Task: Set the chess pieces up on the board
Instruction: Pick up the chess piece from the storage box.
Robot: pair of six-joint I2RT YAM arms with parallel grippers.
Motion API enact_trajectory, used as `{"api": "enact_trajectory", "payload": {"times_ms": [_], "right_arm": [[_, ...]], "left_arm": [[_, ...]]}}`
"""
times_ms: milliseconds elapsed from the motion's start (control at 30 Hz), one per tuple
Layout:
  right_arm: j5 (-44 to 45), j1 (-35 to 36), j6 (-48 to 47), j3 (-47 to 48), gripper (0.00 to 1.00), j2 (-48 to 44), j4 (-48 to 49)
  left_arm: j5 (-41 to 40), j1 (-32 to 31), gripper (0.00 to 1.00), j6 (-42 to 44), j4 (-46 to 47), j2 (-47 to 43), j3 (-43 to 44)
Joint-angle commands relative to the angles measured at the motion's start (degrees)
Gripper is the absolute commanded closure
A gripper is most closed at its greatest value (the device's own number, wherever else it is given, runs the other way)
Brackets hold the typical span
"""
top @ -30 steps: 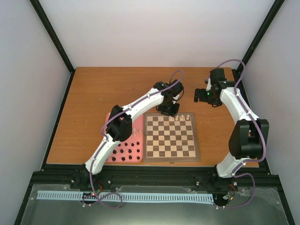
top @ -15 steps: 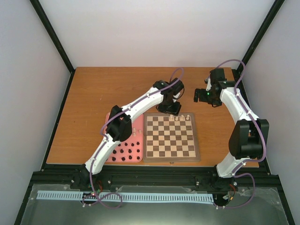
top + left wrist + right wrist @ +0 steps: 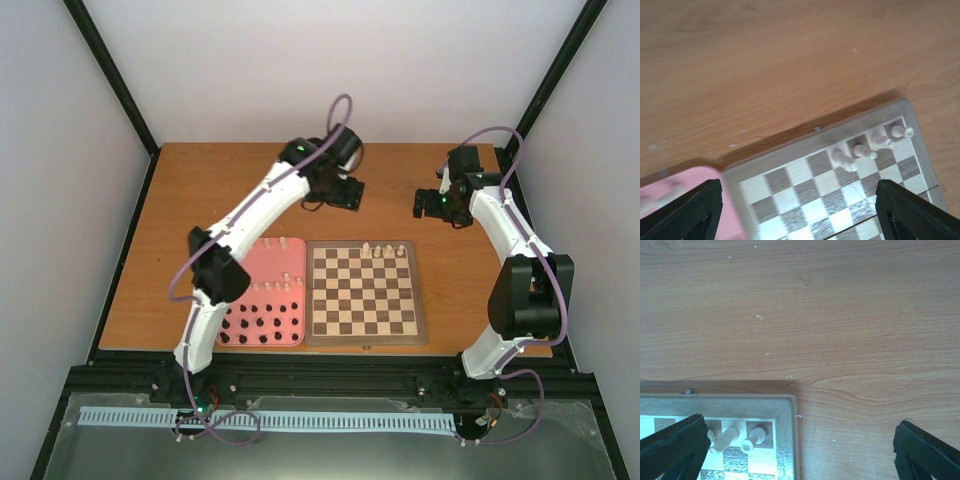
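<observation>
The board [image 3: 362,326] lies at the table's front middle, and several cream-white chess pieces [image 3: 385,250] stand in its far row toward the right. My left gripper [image 3: 338,195] hangs open above the bare table behind the board's far left corner. In the left wrist view the left gripper [image 3: 797,220] has nothing between its fingers [image 3: 690,215], and the row of chess pieces [image 3: 865,151] stands on the board [image 3: 790,170] below. My right gripper [image 3: 427,204] is open over the table beyond the board's far right corner. Its wrist view shows the right gripper [image 3: 797,455] empty beside that corner's chess pieces [image 3: 752,439].
A pink tray [image 3: 262,262] sits against the board's left side, holding black figures [image 3: 255,322] in its near half and more cream-white ones [image 3: 285,286] across its middle. The left arm's links pass over the tray's left part. Bare wooden table stretches behind the board.
My left gripper opened at the board's far row, leaving one more cream-white piece standing there, then rose and swung back and to the left. The right arm stayed still.
</observation>
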Motion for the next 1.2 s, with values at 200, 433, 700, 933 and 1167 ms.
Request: {"api": "enact_trajectory", "payload": {"times_ms": [200,433,700,933,1167], "right_arm": [[-1.03,-0.57,-0.60,-1.73,0.00,-3.18,1.00],[-1.29,-0.58,-0.70,-1.69,0.00,-3.07,0.89],[-1.25,-0.56,-0.85,-1.70,0.00,-2.78,0.72],[-0.96,-0.54,-1.04,-1.66,0.00,-2.35,0.72],[-0.96,-0.59,-1.05,-1.44,0.00,-1.19,0.98]], "left_arm": [[-7.29,9.58,0.35,0.70,3.71,-20.18,-26.11],[-7.80,11.32,0.41,1.75,8.35,-21.26,-38.21],[-6.37,12.13,0.44,2.55,13.37,-16.87,-40.80],[-4.75,14.05,0.45,3.12,15.67,-13.20,-42.29],[-3.66,15.45,0.48,4.80,16.34,-10.86,-42.11]]}}
